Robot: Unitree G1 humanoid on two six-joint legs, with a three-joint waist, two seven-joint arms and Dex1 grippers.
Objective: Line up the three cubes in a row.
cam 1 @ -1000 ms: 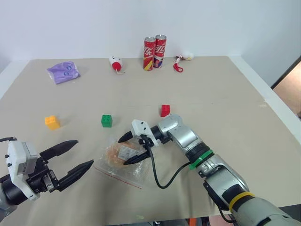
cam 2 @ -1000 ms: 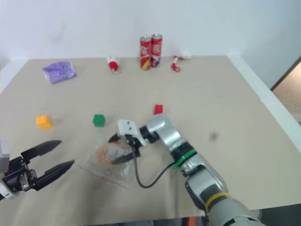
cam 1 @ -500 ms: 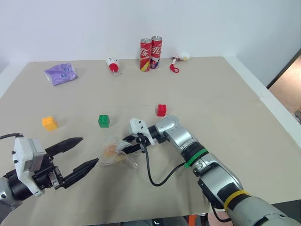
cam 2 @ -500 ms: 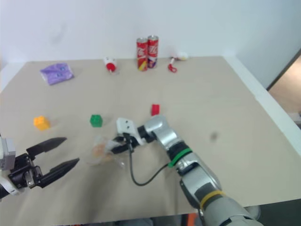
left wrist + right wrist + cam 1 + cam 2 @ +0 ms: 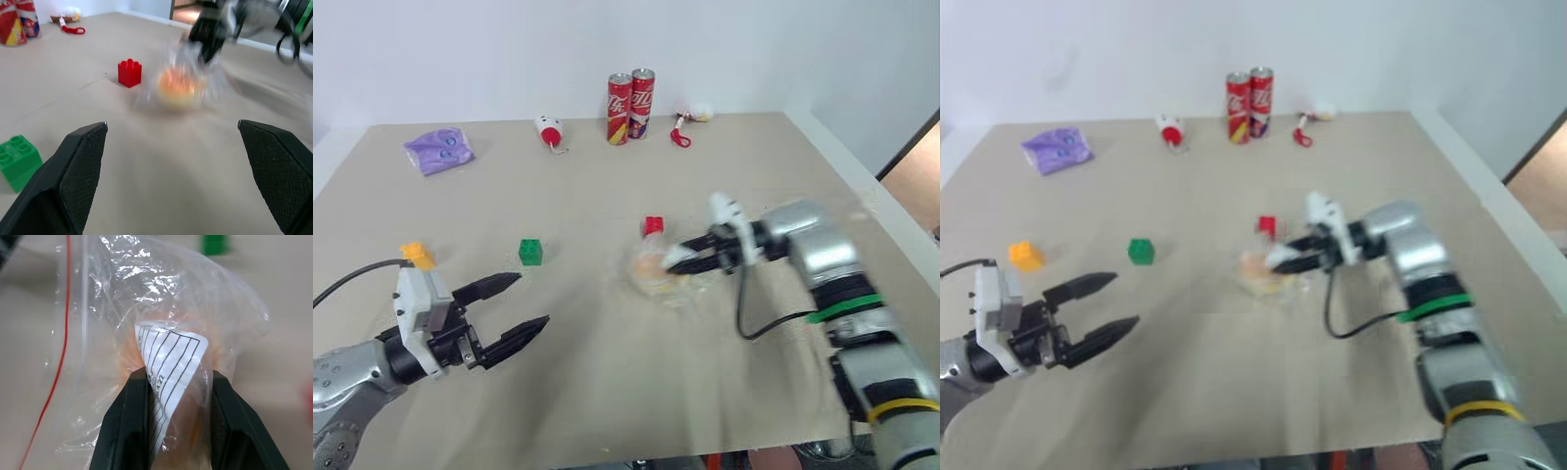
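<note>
Three cubes sit on the beige table: the yellow-orange cube (image 5: 416,255) at the left, the green cube (image 5: 531,252) to its right, and the red cube (image 5: 653,226) further right and slightly farther back. My right gripper (image 5: 680,259) is shut on a clear plastic bag (image 5: 654,271) with something orange inside, held just in front of the red cube; the wrist view shows both fingers (image 5: 129,431) pinching the bag's white label (image 5: 171,357). My left gripper (image 5: 530,301) hangs open and empty near the front, in front of the green cube (image 5: 18,161).
Two red soda cans (image 5: 630,93) stand at the back edge, with a small white and red toy (image 5: 551,131) to their left and a red-looped trinket (image 5: 685,127) to their right. A purple pouch (image 5: 437,151) lies at the back left. The table's right edge (image 5: 862,196) is close to my right arm.
My right gripper shut on the plastic bag and swept it up and to the right, from the front centre to beside the red cube. The left gripper edged inward, still open.
</note>
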